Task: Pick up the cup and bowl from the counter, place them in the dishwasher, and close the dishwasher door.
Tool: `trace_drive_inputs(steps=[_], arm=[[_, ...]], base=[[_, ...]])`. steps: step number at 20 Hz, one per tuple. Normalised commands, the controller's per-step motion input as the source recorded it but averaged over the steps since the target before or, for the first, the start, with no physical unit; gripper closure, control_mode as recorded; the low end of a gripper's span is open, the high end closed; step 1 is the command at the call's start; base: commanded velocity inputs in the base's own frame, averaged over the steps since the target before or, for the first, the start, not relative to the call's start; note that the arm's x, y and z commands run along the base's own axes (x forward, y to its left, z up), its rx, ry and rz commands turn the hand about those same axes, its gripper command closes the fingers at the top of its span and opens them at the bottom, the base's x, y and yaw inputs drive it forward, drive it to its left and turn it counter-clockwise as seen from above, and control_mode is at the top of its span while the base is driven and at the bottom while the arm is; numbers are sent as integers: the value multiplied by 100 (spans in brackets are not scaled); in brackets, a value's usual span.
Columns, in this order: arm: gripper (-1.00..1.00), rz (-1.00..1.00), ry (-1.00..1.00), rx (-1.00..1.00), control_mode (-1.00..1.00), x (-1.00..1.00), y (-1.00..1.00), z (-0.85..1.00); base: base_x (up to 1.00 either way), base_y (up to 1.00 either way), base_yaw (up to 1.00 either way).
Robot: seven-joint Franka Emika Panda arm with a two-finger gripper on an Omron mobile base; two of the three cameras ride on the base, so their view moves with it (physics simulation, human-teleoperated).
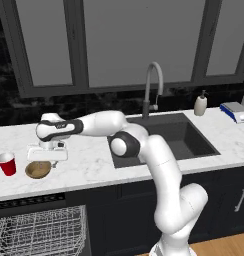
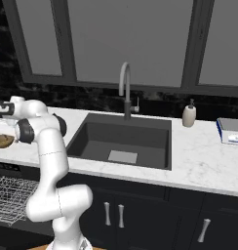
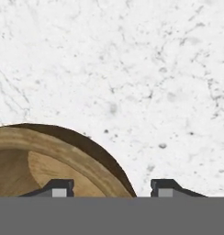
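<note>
The tan wooden bowl (image 1: 38,170) sits on the white marble counter (image 1: 89,167) near its front edge, left of the sink; it also shows at the left edge (image 2: 3,141). My gripper (image 1: 46,161) hangs right over it, pointing down. In the hand view the gripper (image 3: 112,188) straddles the bowl's (image 3: 49,160) right rim: one fingertip (image 3: 59,187) over the inside, the other over bare counter, with gaps on both sides. The red cup (image 1: 7,164) stands upright just left of the bowl. Below the counter the dishwasher's white wire rack (image 1: 39,230) is pulled out. The dishwasher door is partly in view.
A dark sink (image 1: 179,137) with a grey faucet (image 1: 151,85) lies right of the arm. A white soap bottle (image 1: 200,105) and a blue-and-white flat object (image 1: 236,111) stand at the back right. Dark cabinets (image 2: 140,215) run under the counter.
</note>
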Motion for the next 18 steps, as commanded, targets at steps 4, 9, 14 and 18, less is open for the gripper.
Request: trace_drive_inputs(steps=[4,9,14,18], arm=[[100,0,4,0,-100,0,0,0],[100,0,-2,0,-100,-20,-6,0],[100,0,-10,2,-100,-76,-28,5],[100,0,-13,3,-100,-100,-14,9]], base=[[0,0,0],[0,0,0],[0,0,0],[0,0,0]])
